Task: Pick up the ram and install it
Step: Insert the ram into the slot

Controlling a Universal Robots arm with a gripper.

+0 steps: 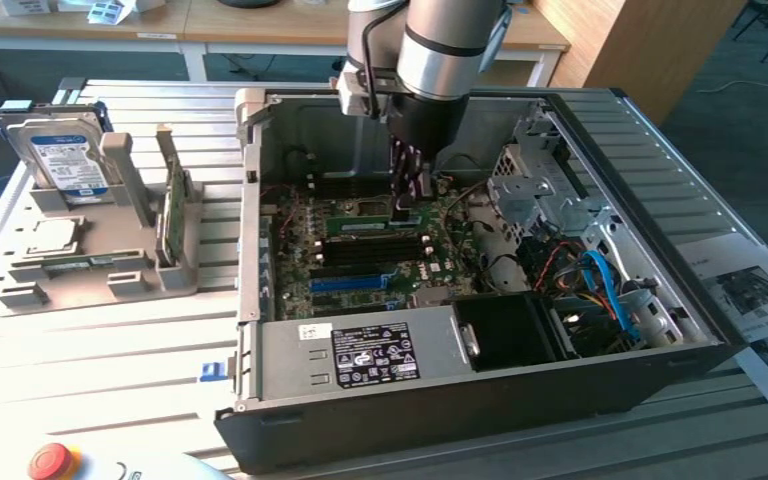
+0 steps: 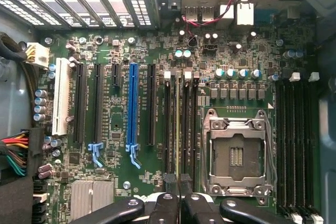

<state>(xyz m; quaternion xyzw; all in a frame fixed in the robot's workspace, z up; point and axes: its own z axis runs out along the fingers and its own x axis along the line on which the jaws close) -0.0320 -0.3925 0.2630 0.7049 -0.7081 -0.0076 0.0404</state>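
Farthest left in the exterior view, a hard drive point(image 1: 57, 155) stood in a rack point(image 1: 104, 270) on the tabletop point(image 1: 91, 345); rightward sat the open case point(image 1: 491, 400), the tool point(image 1: 404, 208) low inside. Closer, the wrist view revealed its fingers point(image 2: 169, 203) nearly pressed together, pinching the ram point(image 2: 177, 124) edge-on above black slots point(image 2: 190, 124), between the blue slot point(image 2: 132, 108) and the socket point(image 2: 236, 153).

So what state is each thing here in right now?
Ram: gripped, on edge.
End effector: shut on ram.
Case: open, lying flat.
CPU socket: empty.
Blue slot: empty.
Hard drive: standing upright.
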